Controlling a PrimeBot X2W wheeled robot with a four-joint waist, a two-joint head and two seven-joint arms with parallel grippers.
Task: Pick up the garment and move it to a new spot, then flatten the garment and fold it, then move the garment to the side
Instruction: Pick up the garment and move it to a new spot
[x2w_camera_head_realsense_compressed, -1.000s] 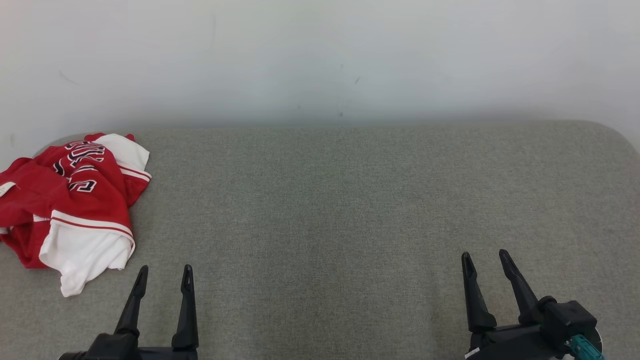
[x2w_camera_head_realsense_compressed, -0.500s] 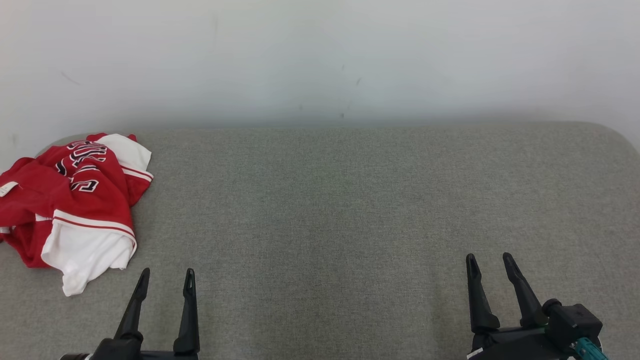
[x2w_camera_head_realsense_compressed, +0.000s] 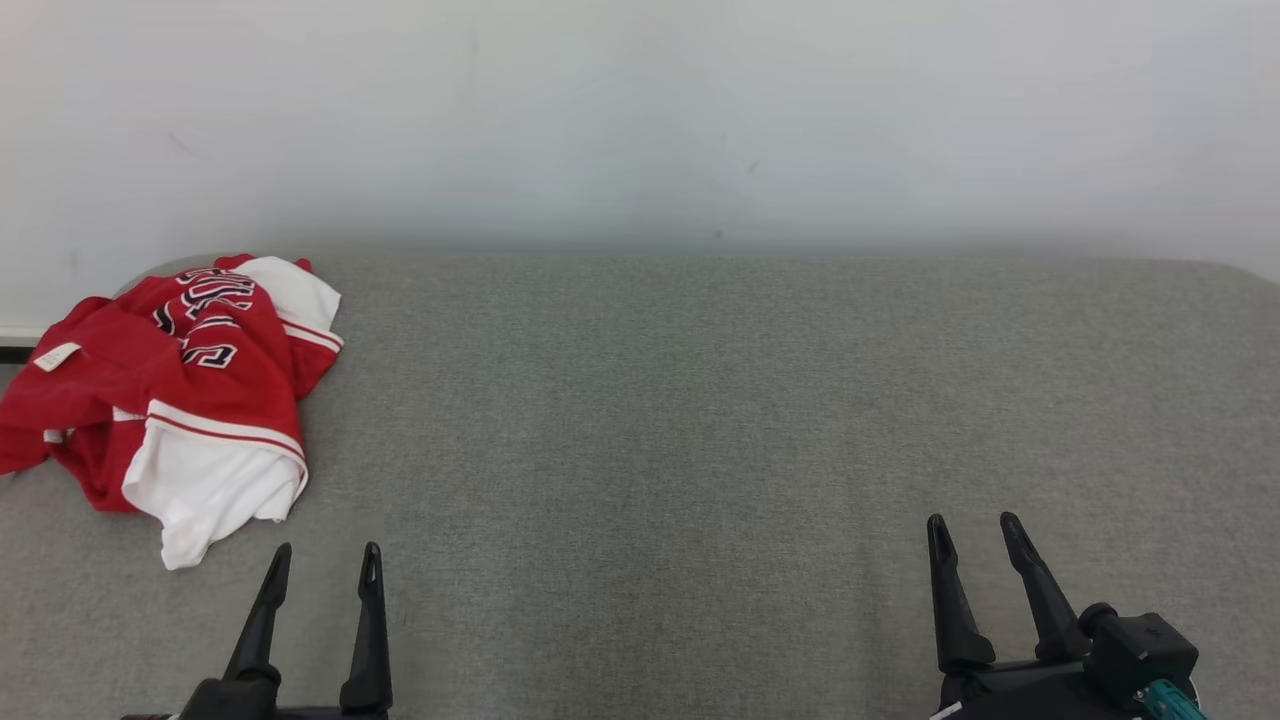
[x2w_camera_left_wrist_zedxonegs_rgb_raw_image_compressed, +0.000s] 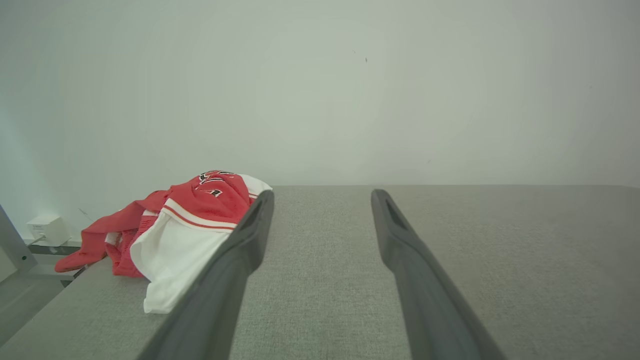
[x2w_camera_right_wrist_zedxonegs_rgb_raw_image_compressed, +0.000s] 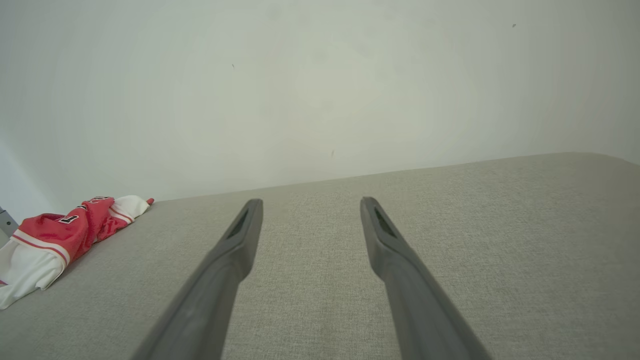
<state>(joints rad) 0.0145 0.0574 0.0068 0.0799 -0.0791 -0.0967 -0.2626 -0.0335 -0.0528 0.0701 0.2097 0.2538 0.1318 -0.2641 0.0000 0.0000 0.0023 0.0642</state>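
Observation:
A crumpled red and white garment (x2w_camera_head_realsense_compressed: 180, 400) with black lettering lies bunched at the far left of the grey padded table (x2w_camera_head_realsense_compressed: 700, 420). It also appears in the left wrist view as the garment (x2w_camera_left_wrist_zedxonegs_rgb_raw_image_compressed: 185, 225) and at the left edge of the right wrist view as the garment (x2w_camera_right_wrist_zedxonegs_rgb_raw_image_compressed: 55, 235). My left gripper (x2w_camera_head_realsense_compressed: 325, 552) stands open just below and right of it, apart from the cloth, holding nothing. Far to the right, my right gripper (x2w_camera_head_realsense_compressed: 972, 522) is open and empty over bare table.
A pale wall (x2w_camera_head_realsense_compressed: 640, 120) rises straight behind the table's far edge. The table's left edge (x2w_camera_left_wrist_zedxonegs_rgb_raw_image_compressed: 45, 310) drops off beside the garment, with a small white box (x2w_camera_left_wrist_zedxonegs_rgb_raw_image_compressed: 45, 229) by the wall beyond it.
The whole head view has shifted right, so the camera has turned left. The garment has not changed shape and both grippers remain open.

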